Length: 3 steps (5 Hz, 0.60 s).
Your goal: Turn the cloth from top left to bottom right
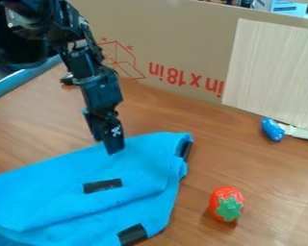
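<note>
1. Blue fabric cloth with black patches (54,197): near-left on the brown wood-look table (224,153), long axis roughly near-left to far-right.
2. Black two-finger tool (113,149): tip over cloth's far edge, right of its far-left stretch. Contact unclear; can't tell if tool is apart, together or clamped.
3. Key relation: most cloth lies near and left of tool. Turn likely needs a far-left bite, then a carry near-right.
4. Cardboard panel (176,38) behind: red print, upside down, plus line drawing.
</note>
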Each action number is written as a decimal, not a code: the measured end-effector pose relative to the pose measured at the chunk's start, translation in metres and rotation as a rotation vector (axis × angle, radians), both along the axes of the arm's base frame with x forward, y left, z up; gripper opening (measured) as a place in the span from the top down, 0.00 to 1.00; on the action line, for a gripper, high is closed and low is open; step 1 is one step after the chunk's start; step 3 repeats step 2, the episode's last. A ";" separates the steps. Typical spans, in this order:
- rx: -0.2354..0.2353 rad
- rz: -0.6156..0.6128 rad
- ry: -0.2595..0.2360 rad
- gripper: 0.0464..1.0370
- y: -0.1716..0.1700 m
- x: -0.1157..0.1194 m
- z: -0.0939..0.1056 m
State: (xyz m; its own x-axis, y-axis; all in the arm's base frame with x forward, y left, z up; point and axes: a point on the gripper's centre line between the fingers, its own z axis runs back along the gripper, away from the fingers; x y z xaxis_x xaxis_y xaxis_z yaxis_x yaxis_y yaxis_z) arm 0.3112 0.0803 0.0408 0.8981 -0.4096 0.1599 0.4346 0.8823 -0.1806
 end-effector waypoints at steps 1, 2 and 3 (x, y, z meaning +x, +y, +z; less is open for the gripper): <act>-0.001 0.017 0.015 0.04 0.012 0.007 -0.003; 0.004 -0.002 0.020 0.04 0.018 0.009 0.004; 0.004 -0.002 0.020 0.04 0.018 0.009 0.004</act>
